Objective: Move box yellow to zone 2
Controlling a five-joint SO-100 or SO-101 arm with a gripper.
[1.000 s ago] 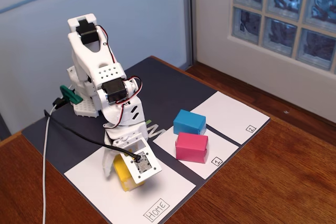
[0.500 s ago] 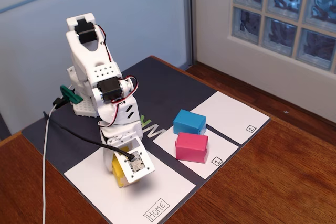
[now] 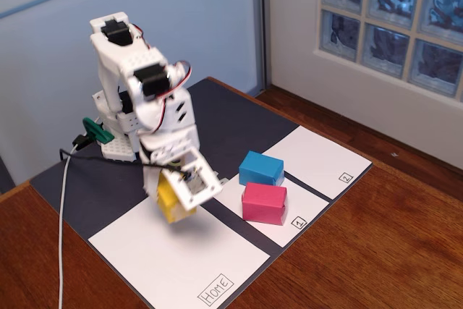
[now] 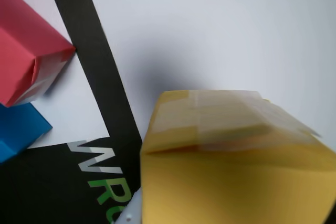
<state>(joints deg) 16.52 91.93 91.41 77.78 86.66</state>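
Hand [image 3: 177, 192] gripping box yellow [image 3: 171, 202], lifted, tilted, long axis unclear

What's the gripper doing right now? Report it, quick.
Gripper: closed on the yellow box, holding it lifted above the Home sheet.

tool [image 3: 176, 195] gripping box yellow [image 3: 171, 201], lifted

Even daylight, perhaps from the window; soft shadows, and the wrist view blurs nearby.
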